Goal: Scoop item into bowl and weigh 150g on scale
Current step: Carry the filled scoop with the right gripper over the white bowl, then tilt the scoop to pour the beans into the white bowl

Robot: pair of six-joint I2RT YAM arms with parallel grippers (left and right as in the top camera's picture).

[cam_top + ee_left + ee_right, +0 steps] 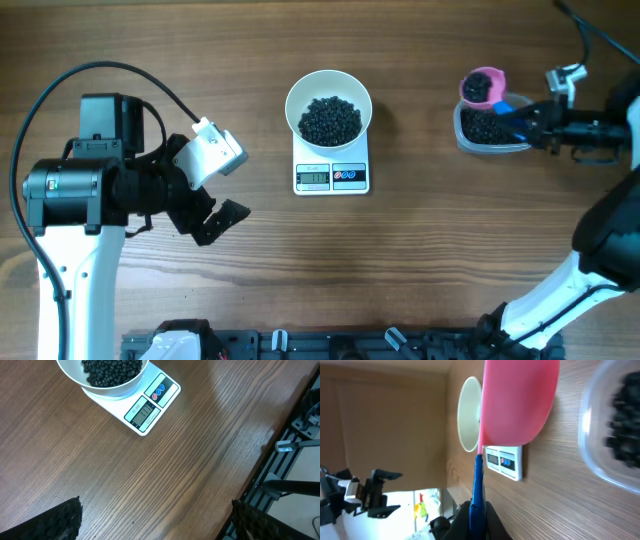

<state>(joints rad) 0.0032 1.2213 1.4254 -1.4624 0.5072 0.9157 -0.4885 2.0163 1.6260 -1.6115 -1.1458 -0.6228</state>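
The grains [330, 120] are black, bowl [295, 100] and scale [332, 163] white, scoop [482, 86] pink, table [400, 260] wood-grained brown.

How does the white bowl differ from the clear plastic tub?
The bowl is round and opaque white; the tub is clear and rounded-rectangular. The bowl sits on the scale; the tub sits directly on the table. Both hold black beans.

Left arm [80, 280]: white links, black joint housings, black cable [105, 66] looping over. Right arm [560, 290] same white-black. Finger pads [55, 522] black, ribbed.
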